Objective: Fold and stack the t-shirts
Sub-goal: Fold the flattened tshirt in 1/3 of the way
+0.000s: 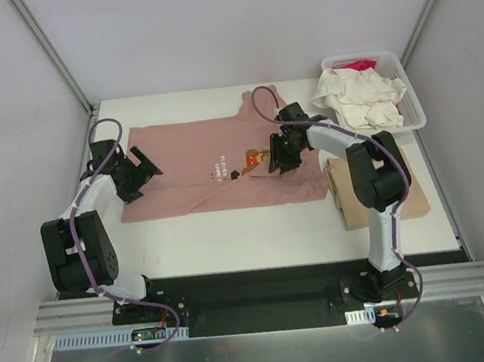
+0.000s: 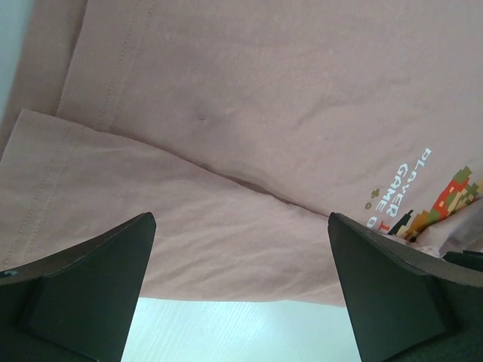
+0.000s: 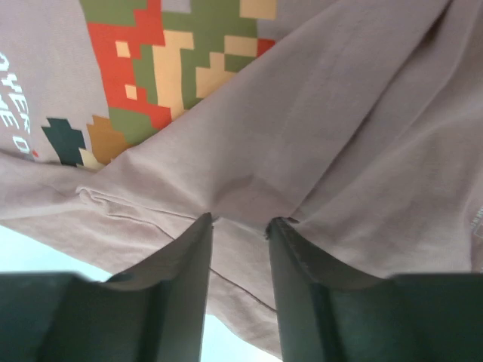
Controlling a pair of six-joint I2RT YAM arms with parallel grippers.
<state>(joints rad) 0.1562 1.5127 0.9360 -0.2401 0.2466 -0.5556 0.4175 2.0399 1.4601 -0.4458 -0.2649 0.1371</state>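
The dusty-pink t-shirt (image 1: 196, 164) lies spread across the table's middle, its pixel-art print (image 1: 255, 158) and white text facing up. My left gripper (image 1: 146, 166) is open and empty just above the shirt's left part; the left wrist view shows cloth (image 2: 249, 113) between wide-apart jaws (image 2: 241, 226). My right gripper (image 1: 279, 161) sits on the shirt's right part beside the print. In the right wrist view its jaws (image 3: 240, 219) pinch a raised fold of the pink cloth (image 3: 362, 136). A folded tan t-shirt (image 1: 400, 189) lies at the right.
A white slatted basket (image 1: 412, 100) at the back right holds crumpled cream cloth (image 1: 359, 98) and a bit of magenta cloth (image 1: 356, 65). Bare white table (image 1: 258, 240) lies in front of the pink shirt. Grey walls enclose the table.
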